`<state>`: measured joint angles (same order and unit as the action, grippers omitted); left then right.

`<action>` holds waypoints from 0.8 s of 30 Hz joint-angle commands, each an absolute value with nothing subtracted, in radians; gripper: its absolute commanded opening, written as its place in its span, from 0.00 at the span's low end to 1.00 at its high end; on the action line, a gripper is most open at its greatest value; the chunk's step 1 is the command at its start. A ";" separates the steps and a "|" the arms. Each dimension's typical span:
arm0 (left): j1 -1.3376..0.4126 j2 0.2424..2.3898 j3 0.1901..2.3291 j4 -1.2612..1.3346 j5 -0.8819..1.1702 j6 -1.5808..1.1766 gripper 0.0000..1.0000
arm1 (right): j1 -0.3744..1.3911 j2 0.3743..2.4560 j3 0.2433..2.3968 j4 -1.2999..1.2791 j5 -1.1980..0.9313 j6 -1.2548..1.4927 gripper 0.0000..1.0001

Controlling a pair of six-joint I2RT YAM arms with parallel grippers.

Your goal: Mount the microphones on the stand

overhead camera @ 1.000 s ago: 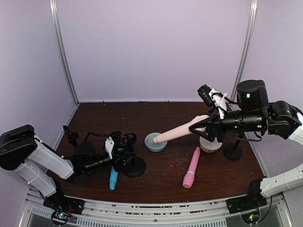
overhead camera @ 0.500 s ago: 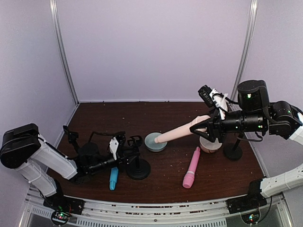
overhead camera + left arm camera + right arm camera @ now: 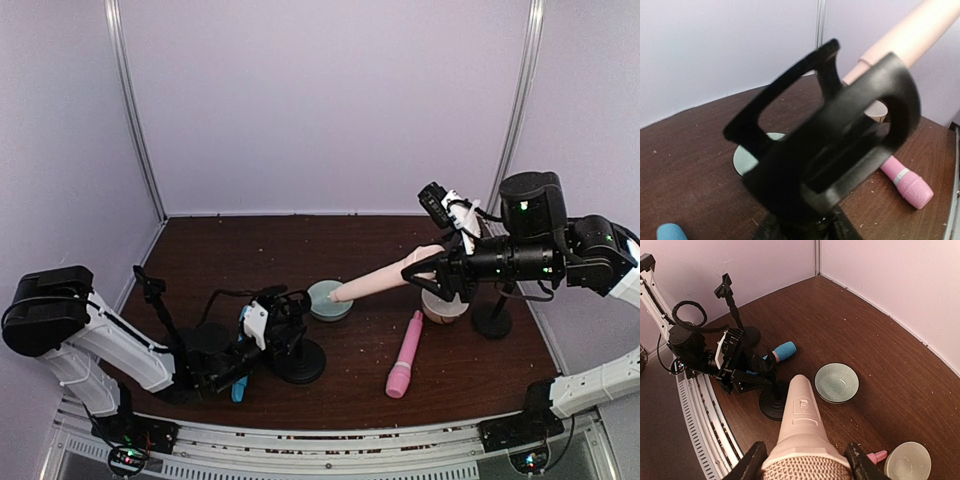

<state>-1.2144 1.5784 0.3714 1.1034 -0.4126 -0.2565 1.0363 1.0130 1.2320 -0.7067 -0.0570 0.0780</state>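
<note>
My right gripper (image 3: 432, 270) is shut on the head end of the cream microphone (image 3: 380, 281) and holds it in the air, its slim end pointing left over the table; it fills the right wrist view (image 3: 802, 425). My left gripper (image 3: 272, 332) is shut on the pole of a black stand (image 3: 298, 358), whose open clip (image 3: 840, 130) fills the left wrist view. The sky-blue microphone (image 3: 239, 387) lies mostly hidden under my left arm. The pink microphone (image 3: 404, 356) lies on the table to the right of the stand.
A teal bowl (image 3: 329, 299) sits just behind the held stand. A cream bowl (image 3: 445, 308) sits under my right gripper. A second black stand (image 3: 492, 320) is at the right and a thin third one (image 3: 152, 292) at the left.
My left gripper has slid the black stand to the right, nearer the teal bowl, covering more of the blue microphone. The right gripper and cream microphone have barely moved.
</note>
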 commanded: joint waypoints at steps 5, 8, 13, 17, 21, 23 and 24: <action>-1.213 1.473 0.300 1.138 -0.377 -0.257 0.57 | 1.031 0.985 1.252 -0.713 -0.032 0.077 0.00; -1.193 1.405 0.290 1.068 -0.267 -0.210 0.63 | 1.030 0.974 1.239 -0.708 -0.040 0.077 0.00; -1.068 1.369 0.311 0.946 0.041 -0.190 0.63 | 1.028 0.976 1.232 -0.706 -0.067 0.066 0.00; -0.972 1.408 0.337 0.968 0.194 -0.173 0.61 | 1.028 0.991 1.256 -0.722 -0.083 0.060 0.00; -0.930 1.505 0.386 1.066 0.331 -0.189 0.56 | 1.028 1.000 1.280 -0.741 -0.099 0.060 0.00; -0.928 1.554 0.408 1.118 0.365 -0.197 0.53 | 1.028 1.003 1.293 -0.748 -0.111 0.060 0.00; -0.928 1.574 0.417 1.144 0.379 -0.201 0.52 | 1.028 1.004 1.299 -0.748 -0.120 0.061 0.00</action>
